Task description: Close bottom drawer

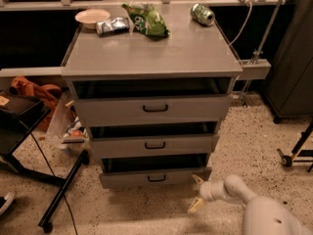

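Observation:
The grey cabinet (pixel 151 58) has three drawers, all pulled partly open. The bottom drawer (pixel 155 176) is the lowest, a wide shallow grey front with a small black handle (pixel 156 178). It sticks out a little past the middle drawer (pixel 154 145). My gripper (pixel 196 194) is at the end of the white arm (pixel 234 190), low at the right. It is open, with the upper fingertip (pixel 197 179) at the drawer's lower right corner and the other fingertip (pixel 194 207) down near the floor.
On the cabinet top lie a bowl (pixel 92 16), a silver can, a snack bag (pixel 146 18) and a green can (pixel 202 14). A black stand leg (pixel 63 190) and cable run over the speckled floor at the left. A dark cabinet (pixel 293 48) and wheeled base (pixel 293 155) stand at the right.

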Available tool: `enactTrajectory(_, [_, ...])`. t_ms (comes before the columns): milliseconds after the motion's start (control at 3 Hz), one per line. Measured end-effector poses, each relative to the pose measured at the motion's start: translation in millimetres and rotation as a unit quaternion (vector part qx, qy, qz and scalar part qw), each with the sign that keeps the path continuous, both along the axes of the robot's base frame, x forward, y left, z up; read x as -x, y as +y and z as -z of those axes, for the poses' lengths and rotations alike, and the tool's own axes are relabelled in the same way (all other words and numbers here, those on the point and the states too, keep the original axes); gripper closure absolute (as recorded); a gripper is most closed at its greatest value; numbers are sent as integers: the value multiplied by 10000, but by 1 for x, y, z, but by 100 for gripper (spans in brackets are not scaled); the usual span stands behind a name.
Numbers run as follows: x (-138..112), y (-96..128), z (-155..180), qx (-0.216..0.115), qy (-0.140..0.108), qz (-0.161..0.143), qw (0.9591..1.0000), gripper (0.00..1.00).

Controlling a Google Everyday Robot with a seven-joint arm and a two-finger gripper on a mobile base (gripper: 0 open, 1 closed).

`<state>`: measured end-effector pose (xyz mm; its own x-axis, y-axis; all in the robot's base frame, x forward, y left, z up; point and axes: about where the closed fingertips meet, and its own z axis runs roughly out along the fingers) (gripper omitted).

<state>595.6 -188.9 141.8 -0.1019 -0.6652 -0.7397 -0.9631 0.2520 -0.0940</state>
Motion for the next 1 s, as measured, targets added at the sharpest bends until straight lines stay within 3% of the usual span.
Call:
enactTrajectory(333, [-17,-18,6,-74,-88,207,9997,0])
enactTrajectory(667, [-14,-15,8,-116,-80,202,9997,17])
enactTrajectory(1000, [-44,-28,-1,-119,-358,391,9985,15])
